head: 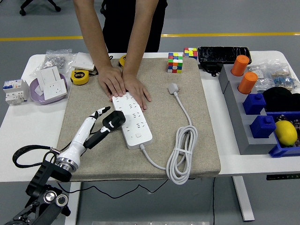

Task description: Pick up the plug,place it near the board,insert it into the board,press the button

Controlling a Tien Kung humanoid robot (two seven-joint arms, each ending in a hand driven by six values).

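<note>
A white power strip [132, 119] lies slanted on the tan mat [197, 140], its button end nearest me. Its white cable [180, 154] coils to the right and ends in a white plug [173, 87]. The black plug [115, 120] rests against the strip's left edge, its thin black cord trailing left. My left hand [104, 123] reaches up from the lower left. Its fingers [99, 113] are stretched out, with one tip touching the black plug's near side. A person's two hands [123, 84] press flat on the strip's far end.
Tape measures [79, 76], a purple dish with sockets [47, 86] and a breaker [14, 91] sit at the left. Two colour cubes [175, 62] stand at the mat's far edge. At the right is a grey rack [236, 122] with orange cylinders, blue blocks and a yellow fruit.
</note>
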